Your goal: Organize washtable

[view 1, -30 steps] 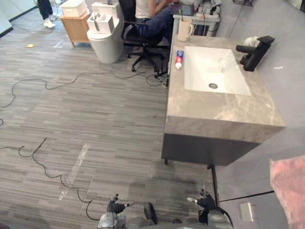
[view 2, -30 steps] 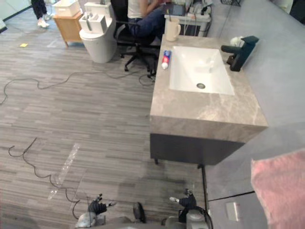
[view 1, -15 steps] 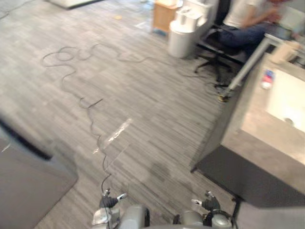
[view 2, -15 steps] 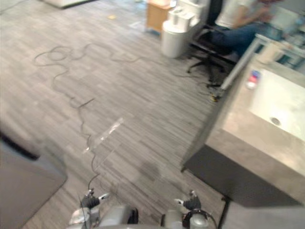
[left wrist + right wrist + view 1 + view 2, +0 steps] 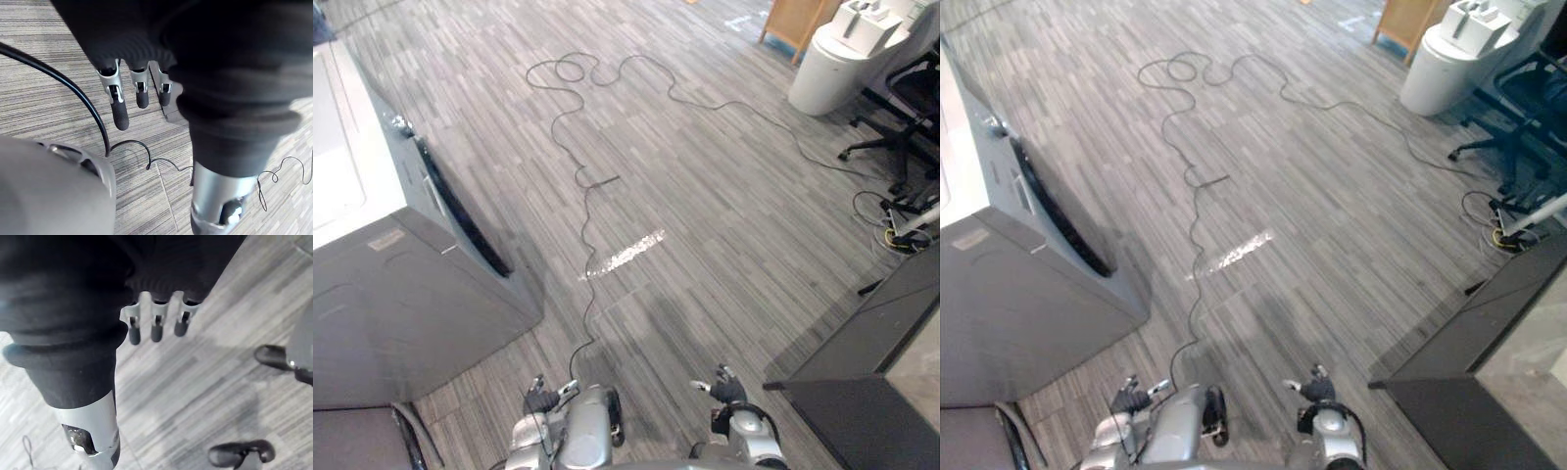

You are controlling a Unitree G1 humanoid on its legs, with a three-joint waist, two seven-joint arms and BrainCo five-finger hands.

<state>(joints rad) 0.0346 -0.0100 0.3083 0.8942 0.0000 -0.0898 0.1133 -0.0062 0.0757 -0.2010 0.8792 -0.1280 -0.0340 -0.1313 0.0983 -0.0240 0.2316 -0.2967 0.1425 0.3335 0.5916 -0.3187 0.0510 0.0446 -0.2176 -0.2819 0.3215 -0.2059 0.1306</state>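
**Both hands empty, washtable at the edge of view: risk of a blind or clipped approach**

Left hand (image 5: 542, 399) hangs low. Its fingers (image 5: 120, 110) are straight and loose with nothing in them, and there is plain floor (image 5: 705, 196) past the tips. Right hand (image 5: 725, 391) is the same: fingers (image 5: 156, 332) straight, slack, empty.

The washtable (image 5: 886, 338) sits off to the outer side of the right hand's fingers, well apart from them. The head views catch its dark cabinet front and a sliver of grey top. Nothing on that top can be made out, so I cannot tell what needs tidying. My read is that no sorting is under way; the approach comes first.

What could go wrong:
- **Blind reach.** The tabletop is almost out of frame. If an arm goes up before the top is properly in view, the fingers probably land on the edge or knock over whatever stands there.
- **Clipped corner.** The cabinet's near corner is the part closest to the right fingers. Closing in with the arm swinging out could catch those straight fingers on it.
- **Washing machine (image 5: 396, 294).** It stands near the outer side of the left fingers, dark door facing the floor space. A wide turn or a loose left arm may brush it.
- **Toilet (image 5: 842, 59) and office chair (image 5: 913, 93).** Both are far ahead of the fingertips and well apart. Risk is low unless the path toward the washtable drifts that way.

With open, slack fingers any contact is a bump, not a grasp.
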